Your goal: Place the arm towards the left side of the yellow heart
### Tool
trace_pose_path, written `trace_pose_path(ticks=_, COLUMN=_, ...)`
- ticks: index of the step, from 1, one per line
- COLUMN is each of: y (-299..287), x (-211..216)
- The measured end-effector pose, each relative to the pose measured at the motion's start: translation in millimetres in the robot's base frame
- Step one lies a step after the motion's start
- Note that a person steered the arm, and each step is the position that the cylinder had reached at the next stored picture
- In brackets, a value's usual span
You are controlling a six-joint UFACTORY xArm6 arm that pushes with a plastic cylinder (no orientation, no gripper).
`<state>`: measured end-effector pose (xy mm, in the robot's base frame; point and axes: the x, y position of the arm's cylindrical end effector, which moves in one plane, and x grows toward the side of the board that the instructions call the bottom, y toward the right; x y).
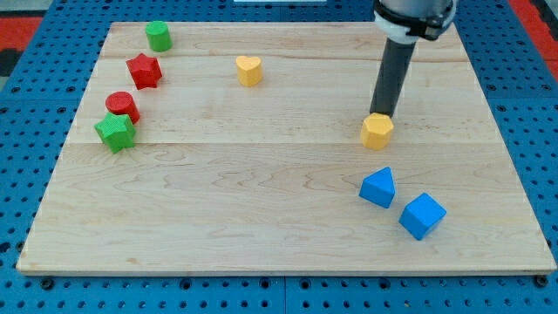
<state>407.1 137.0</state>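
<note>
Tip half-hidden behind yellow hexagonal block.

The dark rod's mount is cut off by the view's top edge, and my tip ends hidden behind the yellow hexagonal block, contact unclear.

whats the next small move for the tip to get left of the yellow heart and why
Probably slide my tip toward the view's left and slightly up. It now sits against the top of the yellow hexagonal block, far to the right of the yellow heart-shaped block, whose left side is open wooden board.
</note>
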Motion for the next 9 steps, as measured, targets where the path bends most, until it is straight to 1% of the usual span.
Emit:
trace_pose_path(ticks=1, y=0.0, x=37.5)
trace_pose_path(ticks=2, y=3.3, x=7.0)
trace_pose_path(ticks=3, y=-36.5, x=-55.1)
trace_pose_path(ticks=5, y=-168.4, x=-162.8)
trace_pose_path(ticks=6, y=-239.2, x=-184.1)
trace_pose_path(ticks=7, y=-280.0, x=-151.5)
trace_pose_path(ticks=8, y=-261.4, x=-127.0)
trace_pose_path(ticks=9, y=-256.8, x=-124.6)
